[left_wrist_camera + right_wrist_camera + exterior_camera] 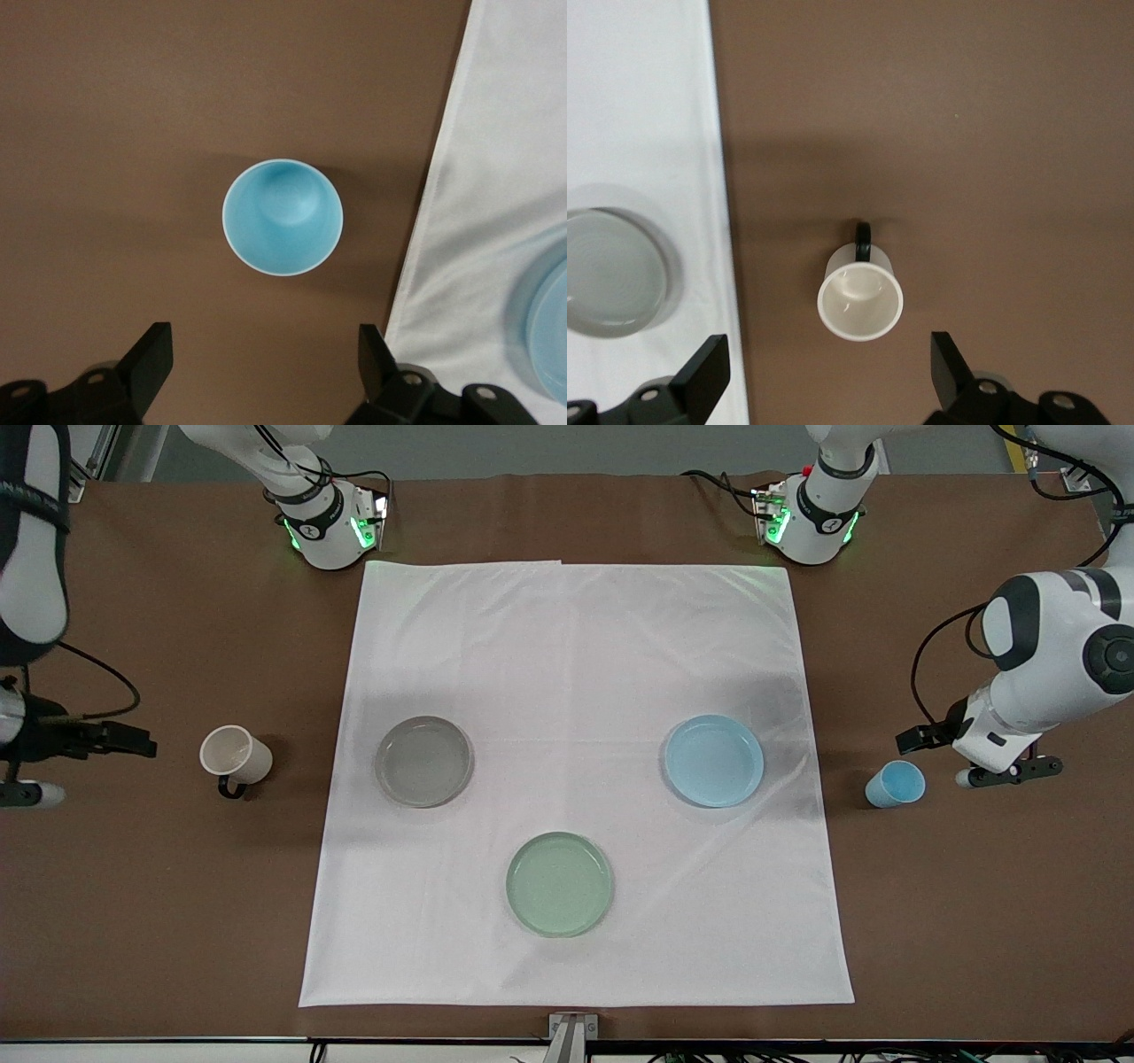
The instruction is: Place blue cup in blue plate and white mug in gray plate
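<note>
The left gripper (264,367) hangs with its fingers wide apart beside the blue cup (895,784), which stands up on the brown table (974,921) near the blue plate (714,761). The right gripper (830,372), also spread apart, moves high above the table toward the white mug (235,756), whose dark handle points toward the front camera, near the gray plate (423,762)
</note>
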You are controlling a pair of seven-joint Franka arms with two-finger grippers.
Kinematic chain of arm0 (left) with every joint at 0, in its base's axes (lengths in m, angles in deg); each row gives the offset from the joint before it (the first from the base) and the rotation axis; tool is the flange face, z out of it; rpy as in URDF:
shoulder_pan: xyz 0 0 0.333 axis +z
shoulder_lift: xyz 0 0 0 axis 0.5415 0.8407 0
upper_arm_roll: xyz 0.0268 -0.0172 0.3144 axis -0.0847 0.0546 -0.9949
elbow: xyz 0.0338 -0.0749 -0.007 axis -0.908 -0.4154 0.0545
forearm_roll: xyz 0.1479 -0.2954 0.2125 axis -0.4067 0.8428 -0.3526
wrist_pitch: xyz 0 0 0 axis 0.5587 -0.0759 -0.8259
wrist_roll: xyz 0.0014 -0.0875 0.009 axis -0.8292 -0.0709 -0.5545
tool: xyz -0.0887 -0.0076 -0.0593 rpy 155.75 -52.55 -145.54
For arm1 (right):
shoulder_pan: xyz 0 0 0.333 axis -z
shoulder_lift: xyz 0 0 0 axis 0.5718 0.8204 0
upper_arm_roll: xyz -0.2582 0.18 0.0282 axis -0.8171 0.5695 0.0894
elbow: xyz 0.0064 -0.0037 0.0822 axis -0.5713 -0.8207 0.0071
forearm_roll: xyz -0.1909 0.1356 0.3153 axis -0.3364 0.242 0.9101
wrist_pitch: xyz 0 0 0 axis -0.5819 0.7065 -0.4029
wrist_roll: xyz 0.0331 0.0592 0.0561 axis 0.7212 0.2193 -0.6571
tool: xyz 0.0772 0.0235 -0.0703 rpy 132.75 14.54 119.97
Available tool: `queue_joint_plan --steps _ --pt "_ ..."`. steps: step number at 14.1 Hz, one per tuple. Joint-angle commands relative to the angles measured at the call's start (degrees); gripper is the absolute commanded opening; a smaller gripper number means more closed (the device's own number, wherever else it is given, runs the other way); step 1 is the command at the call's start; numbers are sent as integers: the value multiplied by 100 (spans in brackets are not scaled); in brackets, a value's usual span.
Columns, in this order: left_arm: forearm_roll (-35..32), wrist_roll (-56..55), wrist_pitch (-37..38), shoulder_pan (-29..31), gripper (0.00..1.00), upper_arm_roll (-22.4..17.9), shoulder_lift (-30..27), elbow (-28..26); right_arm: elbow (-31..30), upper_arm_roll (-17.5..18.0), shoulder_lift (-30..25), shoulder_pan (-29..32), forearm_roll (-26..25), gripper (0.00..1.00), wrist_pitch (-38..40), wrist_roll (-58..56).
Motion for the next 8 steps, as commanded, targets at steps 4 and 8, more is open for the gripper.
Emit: queue_joint_plan --steps 4,8 --pt "-520 -22 -631 348 83 37 526 56 -2035 48 129 148 22 100 -2655 -10" --pt "-503 -136 -764 348 73 46 808 197 -2159 57 534 245 407 100 -3106 -484"
